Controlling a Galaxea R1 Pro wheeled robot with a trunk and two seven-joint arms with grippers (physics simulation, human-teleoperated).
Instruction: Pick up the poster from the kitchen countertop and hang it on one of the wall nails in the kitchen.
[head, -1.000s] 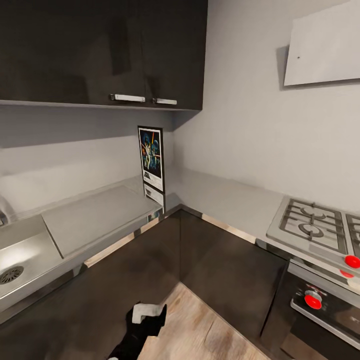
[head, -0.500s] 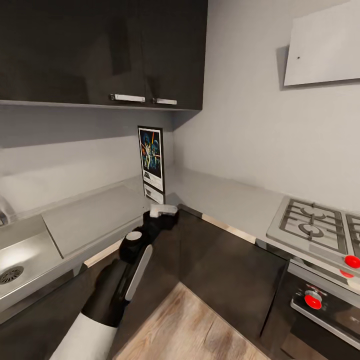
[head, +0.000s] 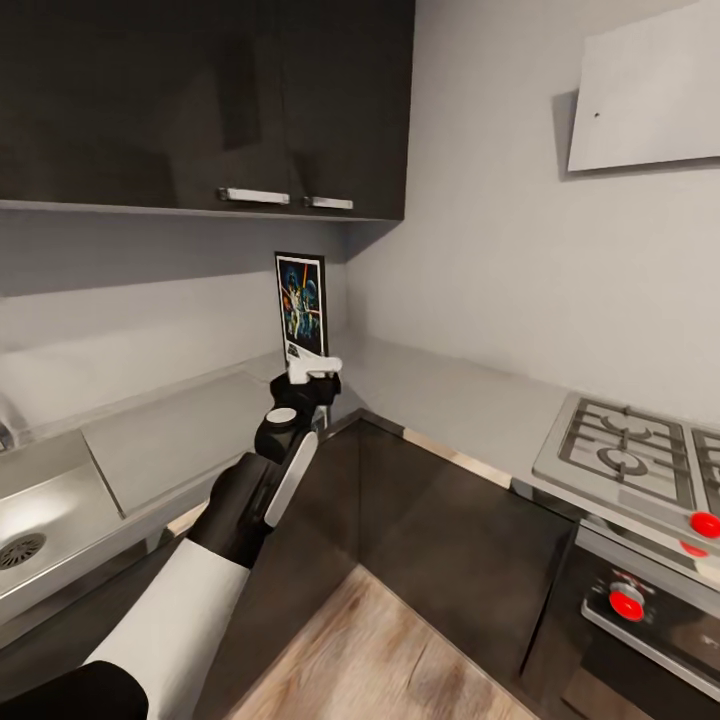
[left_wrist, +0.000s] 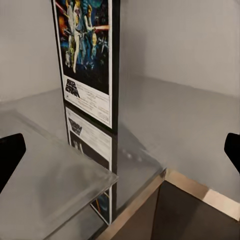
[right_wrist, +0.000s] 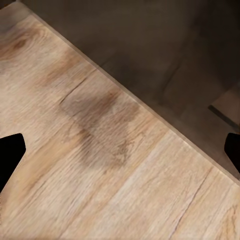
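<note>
The poster (head: 301, 303) stands upright on the kitchen countertop (head: 440, 395) in the corner, its edge towards the wall and its colourful face turned left. My left gripper (head: 313, 368) is raised in front of the poster's lower part and hides its bottom strip. In the left wrist view the poster (left_wrist: 87, 60) rises just ahead, mirrored in the shiny worktop, and the left gripper (left_wrist: 120, 155) is open with its dark fingertips (left_wrist: 10, 155) far apart and nothing between them. The right gripper (right_wrist: 120, 152) hangs open over the wooden floor (right_wrist: 100, 165).
Dark wall cabinets (head: 200, 100) hang above the corner. A steel sink (head: 40, 520) lies at the left and a gas hob (head: 630, 450) with red knobs at the right. A white panel (head: 650, 90) with a small dark dot sits high on the right wall.
My left arm has risen from low near the floor to counter height and reached forward, ending just in front of the poster's base. The poster has not moved.
</note>
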